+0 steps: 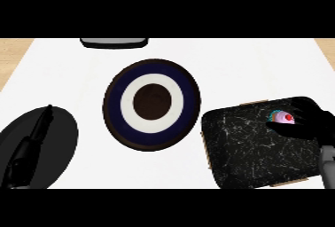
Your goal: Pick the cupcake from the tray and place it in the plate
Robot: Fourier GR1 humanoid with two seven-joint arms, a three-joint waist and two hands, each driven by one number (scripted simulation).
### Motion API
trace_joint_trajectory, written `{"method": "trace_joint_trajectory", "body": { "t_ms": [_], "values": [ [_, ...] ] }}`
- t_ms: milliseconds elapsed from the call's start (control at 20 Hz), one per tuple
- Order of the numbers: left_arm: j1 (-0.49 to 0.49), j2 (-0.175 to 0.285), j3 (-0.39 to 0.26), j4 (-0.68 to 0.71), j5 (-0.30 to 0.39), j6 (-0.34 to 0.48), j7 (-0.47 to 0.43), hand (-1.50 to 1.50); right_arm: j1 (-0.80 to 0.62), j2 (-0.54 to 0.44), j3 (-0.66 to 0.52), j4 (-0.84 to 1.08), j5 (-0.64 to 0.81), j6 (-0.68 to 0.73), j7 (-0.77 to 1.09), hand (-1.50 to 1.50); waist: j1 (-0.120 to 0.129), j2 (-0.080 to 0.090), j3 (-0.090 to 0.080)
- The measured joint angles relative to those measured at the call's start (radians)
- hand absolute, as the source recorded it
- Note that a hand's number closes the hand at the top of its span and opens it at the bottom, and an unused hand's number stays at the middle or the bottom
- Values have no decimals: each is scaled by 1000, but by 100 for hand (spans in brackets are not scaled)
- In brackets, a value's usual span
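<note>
At the lower right edge, the grey right forearm (326, 165) comes in over the near right corner of the tray (252, 148), a black slab with white marbled veins. Just ahead of that forearm the right hand (310, 124) is curled round the cupcake (286, 117), fingers on its far side and thumb on its near side, so only the pink top with a red spot and a strip of teal wrapper show on the hand's left. The cupcake is over the tray's far right corner; whether it rests on the tray or is lifted off it cannot be told. At the lower left, well apart from the right hand, the left hand (38, 131) rests with fingers straight and pointing away, over a dark oval shape (62, 146). Between the two hands, just left of the tray, lies the plate (152, 133), ringed dark blue and white round a brown centre. Beyond it, a grey-and-black object (112, 43) shows at the far edge.
</note>
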Motion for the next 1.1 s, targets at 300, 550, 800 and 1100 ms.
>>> {"method": "trace_joint_trajectory", "body": {
  "t_ms": [300, 550, 800, 1100],
  "values": [
    [1, -17, 42, -2, -15, -42, -3, 0, -9, 31, -17, 52, 39, -25, -100, 150, 0, -1, -1],
    [-6, -39, 70, 15, -41, -67, -18, 0, -12, 49, -21, 63, 84, -43, -122, 150, 0, -1, -1],
    [-38, -43, 47, 8, -44, -88, -22, 0, -134, -42, 96, 143, 133, 111, -309, 150, 67, 20, 2],
    [-84, -56, 12, 3, -54, -100, -23, 0, -277, -167, 222, 221, 216, 252, -606, 150, 133, 46, 7]
  ]
}}
